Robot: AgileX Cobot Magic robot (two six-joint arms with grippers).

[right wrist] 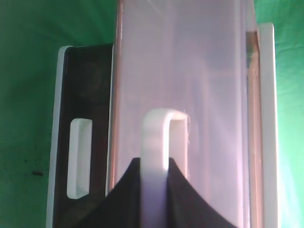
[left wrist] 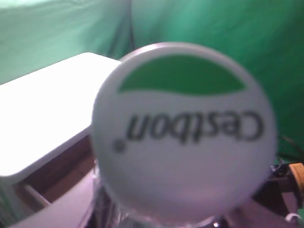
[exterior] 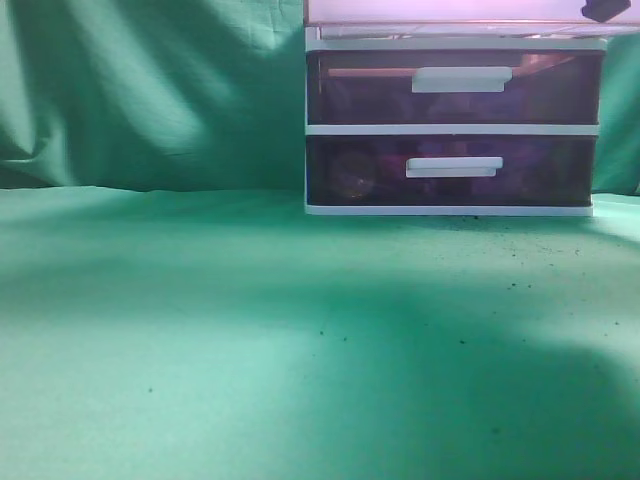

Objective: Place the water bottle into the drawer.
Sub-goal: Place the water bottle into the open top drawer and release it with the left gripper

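At the top edge of the exterior view, the pale underside of the pulled-out drawer (exterior: 450,12) projects forward over the white-framed drawer unit (exterior: 452,129), beneath which two darker purple drawers (exterior: 455,95) sit shut, each with a white bar handle, on a green cloth-covered table (exterior: 200,340) flecked with dark specks. Only a small dark part shows at the upper right corner of this view; neither arm nor the bottle is otherwise visible here. The right wrist view supplies what the exterior view lacks: the right gripper (right wrist: 155,190) is clamped on the drawer's white bar handle (right wrist: 159,142), its two dark fingers (right wrist: 123,199) pressed against either side of the bar, with the pinkish translucent drawer front (right wrist: 190,71) filling the frame and a darker drawer front with its own handle slot offset to the left behind it. The left wrist view alone shows the water bottle (left wrist: 183,137): its white cap, printed with a green arc and the word "Cestbon", fills most of the frame, close to the lens and blurred, above the unit's white top (left wrist: 42,123) and the opened drawer cavity below. The left gripper's fingers are hidden behind the cap, so its grip cannot be determined from these views.
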